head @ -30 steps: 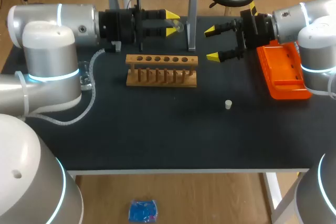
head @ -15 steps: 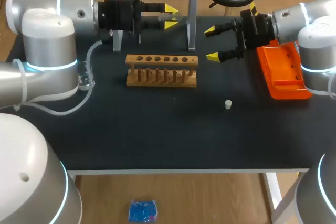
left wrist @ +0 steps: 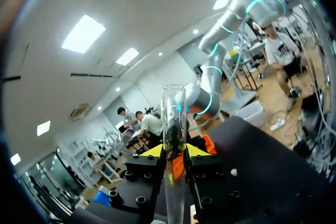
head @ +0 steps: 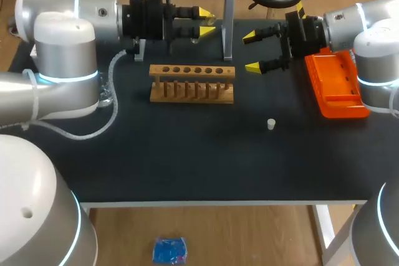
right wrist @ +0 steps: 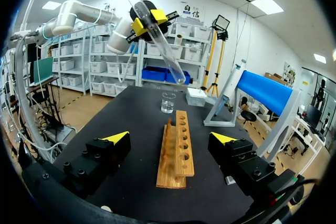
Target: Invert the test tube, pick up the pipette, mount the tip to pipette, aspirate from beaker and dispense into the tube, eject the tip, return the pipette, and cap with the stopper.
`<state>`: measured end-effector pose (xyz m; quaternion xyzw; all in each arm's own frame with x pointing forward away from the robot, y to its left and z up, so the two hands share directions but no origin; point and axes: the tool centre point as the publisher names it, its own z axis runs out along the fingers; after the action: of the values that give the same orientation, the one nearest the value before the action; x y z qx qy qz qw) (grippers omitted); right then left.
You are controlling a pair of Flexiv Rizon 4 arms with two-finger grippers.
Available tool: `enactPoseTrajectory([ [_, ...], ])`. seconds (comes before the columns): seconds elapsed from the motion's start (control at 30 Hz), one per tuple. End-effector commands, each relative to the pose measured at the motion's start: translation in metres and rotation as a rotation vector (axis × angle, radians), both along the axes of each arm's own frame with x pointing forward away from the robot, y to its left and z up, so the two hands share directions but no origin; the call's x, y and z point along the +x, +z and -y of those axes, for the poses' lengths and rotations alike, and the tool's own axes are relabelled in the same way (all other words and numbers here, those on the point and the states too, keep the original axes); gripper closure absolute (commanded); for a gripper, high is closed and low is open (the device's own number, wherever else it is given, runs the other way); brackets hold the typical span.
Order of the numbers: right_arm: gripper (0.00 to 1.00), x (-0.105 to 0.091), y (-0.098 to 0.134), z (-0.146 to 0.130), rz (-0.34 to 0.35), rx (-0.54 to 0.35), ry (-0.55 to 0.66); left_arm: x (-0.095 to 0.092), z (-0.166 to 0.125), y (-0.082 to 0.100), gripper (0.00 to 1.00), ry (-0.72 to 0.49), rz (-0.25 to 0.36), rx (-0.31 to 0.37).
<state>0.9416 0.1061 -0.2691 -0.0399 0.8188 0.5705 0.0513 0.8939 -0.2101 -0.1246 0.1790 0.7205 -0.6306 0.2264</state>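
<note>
Test tube [right wrist: 168, 56] clamped tilted between left fingers [head: 204, 14], up off worktop [head: 187, 154] near wooden rack [head: 192, 83], right fingers [head: 250, 37] spread wide, empty

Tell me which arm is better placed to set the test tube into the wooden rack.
Left, likely. The left claw is shut on the test tube, held up near the wooden rack. The right claw is open and empty, beside the orange tray.

Left tool [head: 206, 22] clamped; right tool [head: 250, 52] spread

Clear test tube [right wrist: 169, 59], tilted, in left end effector [head: 205, 21]
</note>
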Motion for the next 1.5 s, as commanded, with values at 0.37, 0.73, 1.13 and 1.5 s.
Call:
enactPoseTrajectory([
  [0.37,0.0,0.0,-0.001,0.0,0.001,0.0,0.001,0.034,-0.008,-0.017,1.0,0.032,-0.457,-0.128],
  [0.73,0.0,0.0,-0.001,0.0,0.001,0.0,0.001,0.04,-0.012,-0.03,1.0,0.177,-0.461,-0.229],
  [1.13,0.0,0.0,-0.001,0.0,0.001,0.0,0.001,0.047,-0.006,-0.045,1.0,0.195,-0.519,-0.293],
  [1.5,0.0,0.0,-0.001,0.0,0.001,0.0,0.001,0.05,-0.007,-0.042,1.0,0.194,-0.521,-0.248],
])
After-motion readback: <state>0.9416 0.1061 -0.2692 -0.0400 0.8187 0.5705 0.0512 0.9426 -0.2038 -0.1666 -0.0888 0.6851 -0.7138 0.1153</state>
